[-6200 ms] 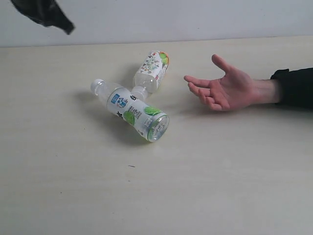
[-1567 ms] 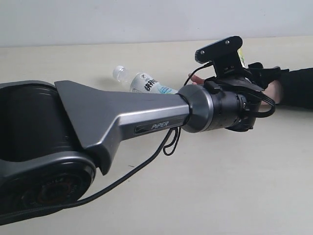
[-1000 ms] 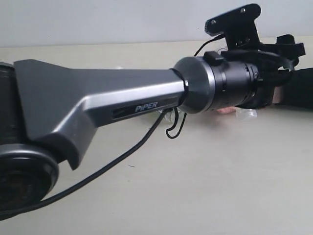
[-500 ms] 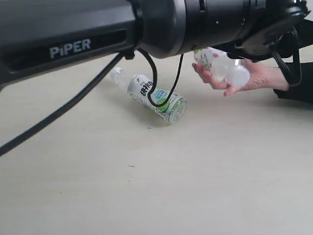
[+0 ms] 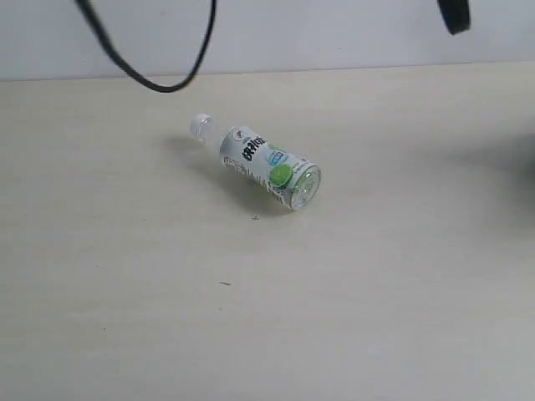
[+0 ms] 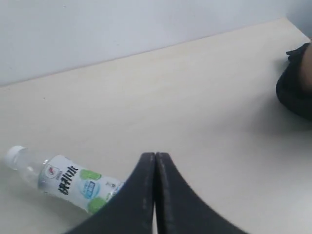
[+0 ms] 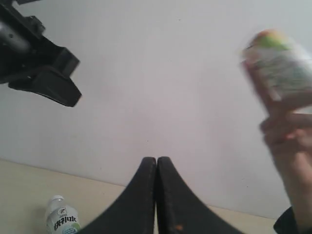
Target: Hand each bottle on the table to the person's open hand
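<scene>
Bottle [image 5: 261, 165]: clear plastic, cylindrical, white-capped

The exterior camera looks down at a slant across the table [image 5: 376, 317] toward the far wall [image 5: 334, 33]. The left wrist camera tilts down over the table, the right wrist camera faces nearly level at the wall; all three share the lying bottle [image 5: 266, 167].

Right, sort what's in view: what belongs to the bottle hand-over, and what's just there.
Job: bottle lying on its side on the table; second bottle, blurred, in the person's hand; left gripper and right gripper, both shut, empty.
Just there: black cable hanging above the table; white wall; dark specks on the tabletop.
</scene>
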You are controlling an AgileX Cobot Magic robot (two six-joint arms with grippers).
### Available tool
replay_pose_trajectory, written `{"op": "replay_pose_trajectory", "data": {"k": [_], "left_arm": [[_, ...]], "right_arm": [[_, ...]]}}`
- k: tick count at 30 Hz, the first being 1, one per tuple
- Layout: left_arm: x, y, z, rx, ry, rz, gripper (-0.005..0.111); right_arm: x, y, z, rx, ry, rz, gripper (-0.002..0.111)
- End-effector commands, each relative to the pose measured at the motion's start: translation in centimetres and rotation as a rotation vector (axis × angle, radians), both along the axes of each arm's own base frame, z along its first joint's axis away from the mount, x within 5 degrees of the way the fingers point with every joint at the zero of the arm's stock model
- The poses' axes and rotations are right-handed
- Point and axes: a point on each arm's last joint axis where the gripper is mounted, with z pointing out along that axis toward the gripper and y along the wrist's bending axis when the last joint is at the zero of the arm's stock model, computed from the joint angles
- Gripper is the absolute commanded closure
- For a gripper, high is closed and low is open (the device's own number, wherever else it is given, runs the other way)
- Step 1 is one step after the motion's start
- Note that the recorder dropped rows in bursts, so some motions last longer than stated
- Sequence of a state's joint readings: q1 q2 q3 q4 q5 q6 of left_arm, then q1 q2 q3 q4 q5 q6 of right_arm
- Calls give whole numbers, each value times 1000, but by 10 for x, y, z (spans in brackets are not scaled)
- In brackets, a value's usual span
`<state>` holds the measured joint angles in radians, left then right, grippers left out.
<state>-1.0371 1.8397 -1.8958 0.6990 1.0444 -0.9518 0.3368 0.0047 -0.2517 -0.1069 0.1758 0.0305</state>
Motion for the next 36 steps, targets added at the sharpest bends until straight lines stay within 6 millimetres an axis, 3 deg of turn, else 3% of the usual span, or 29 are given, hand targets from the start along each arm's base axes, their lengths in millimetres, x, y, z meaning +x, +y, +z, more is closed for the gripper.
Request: {"op": "replay_pose_trajectory", "data": {"k": [1,5,8,17,19,23,28,32,36], "left_arm": [[-15,31,-6,23,-58,9,107],[-34,61,-38,52,-104,-82,107],[-57,97,-54,26,-156,-133,107],[-130,215,-79,-82,-318,-194,107],[-146,232,-79,-252,-334,-209,107],[-178,250,-77,-416,-442,-420,107],[-199,272,-57,-559,-564,-482,107],[-205,284,-46,-477,-734,-506,107],[-203,281,-61,-216,-860,-558,107]], "right_arm": [[0,0,-1,0,2,0,108],[0,0,-1,0,2,0,108],[0,0,-2,-1,4,0,108],[0,0,-2,1,9,0,108],[0,0,-2,1,9,0,108],[0,0,-2,0,11,0,108],[0,0,-2,0,11,0,108],[0,0,-2,0,11,0,108],[0,0,-2,-1,13,0,108]]}}
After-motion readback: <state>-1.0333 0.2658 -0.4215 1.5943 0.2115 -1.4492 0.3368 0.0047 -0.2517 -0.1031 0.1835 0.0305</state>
